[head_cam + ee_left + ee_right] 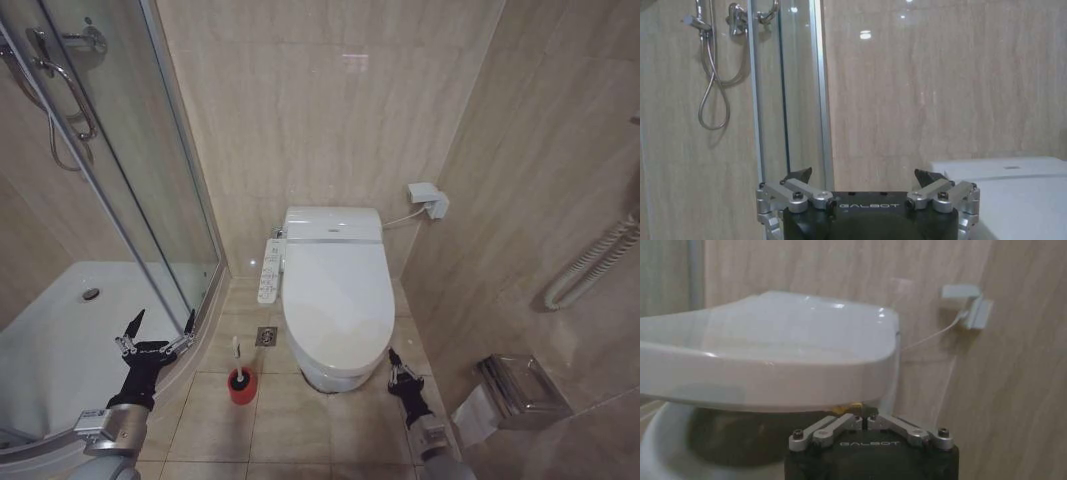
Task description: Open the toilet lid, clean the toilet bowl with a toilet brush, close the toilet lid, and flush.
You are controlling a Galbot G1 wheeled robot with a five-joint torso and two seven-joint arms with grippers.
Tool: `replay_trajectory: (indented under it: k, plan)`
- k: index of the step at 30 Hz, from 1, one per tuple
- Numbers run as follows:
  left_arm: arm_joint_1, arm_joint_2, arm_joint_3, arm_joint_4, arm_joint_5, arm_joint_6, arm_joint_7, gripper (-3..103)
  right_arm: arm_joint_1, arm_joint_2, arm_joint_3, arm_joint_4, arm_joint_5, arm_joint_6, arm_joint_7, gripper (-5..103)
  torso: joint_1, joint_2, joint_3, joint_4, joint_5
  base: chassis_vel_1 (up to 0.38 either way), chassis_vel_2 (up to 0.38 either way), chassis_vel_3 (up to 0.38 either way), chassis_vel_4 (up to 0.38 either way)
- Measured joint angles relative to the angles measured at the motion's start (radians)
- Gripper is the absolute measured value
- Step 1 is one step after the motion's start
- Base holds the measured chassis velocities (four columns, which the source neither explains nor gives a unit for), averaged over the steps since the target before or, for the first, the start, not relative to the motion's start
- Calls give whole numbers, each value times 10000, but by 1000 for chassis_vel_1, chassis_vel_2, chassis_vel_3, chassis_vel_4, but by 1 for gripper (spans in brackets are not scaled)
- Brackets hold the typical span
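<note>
The glossy white toilet lid (337,290) is partly raised over the toilet bowl (325,378). In the right wrist view the lid (773,350) spans the scene above the bowl's rim (667,450). A small yellow strap (854,404) peeks out under the lid's edge. My right gripper (392,356) (865,416) is shut, its tips right at that strap by the lid's front right edge; I cannot tell whether they pinch it. The toilet brush (238,352) stands in its red cup (241,384) on the floor left of the bowl. My left gripper (165,320) (862,176) is open and holds nothing, left of the brush.
A curved glass shower door (150,200) and white shower tray (60,340) are close on the left. A white button-panel strip (271,270) hangs beside the toilet, with a floor drain (266,336) below. The tiled wall on the right carries a paper holder (515,390).
</note>
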Motion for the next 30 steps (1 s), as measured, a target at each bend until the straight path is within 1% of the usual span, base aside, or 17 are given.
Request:
replay_trajectory:
  k: [2, 3, 7, 20, 24, 25, 30]
  plan:
    - [1, 0, 0, 0, 0, 0, 0, 100, 85, 59, 93, 321, 86, -136, 366, 0, 0, 0, -1, -4, -11, 0, 0, 0, 0]
    - [1, 0, 0, 0, 0, 0, 0, 100, 85, 59, 93, 321, 86, -136, 366, 0, 0, 0, -1, -4, -11, 0, 0, 0, 0]
    - [0, 0, 0, 0, 0, 0, -1, 100, 287, 86, 215, 848, 400, -375, 782, 0, 0, 0, -1, -3, -6, 0, 0, 0, 0]
    - [0, 0, 0, 0, 0, 0, 0, 100, 1030, 21, 464, 1226, 1096, -653, 870, 0, 0, 1, -2, -6, -6, 0, 0, 0, 0]
    - [1, 0, 0, 0, 0, 0, 0, 100, 1826, 6, 465, 1067, 1286, -833, 919, 0, -1, 1, -2, -7, -6, 0, 0, 0, 0]
    - [1, 0, 0, 0, 0, 0, 0, 100, 1826, 6, 465, 1067, 1286, -833, 919, 0, -1, 1, -2, -7, -6, 0, 0, 0, 0]
    - [-1, 0, 1, 0, 0, 0, 0, 100, 2630, -197, 418, 700, 1601, -955, 921, 0, -1, 2, -2, -5, -7, 0, 0, 0, 0]
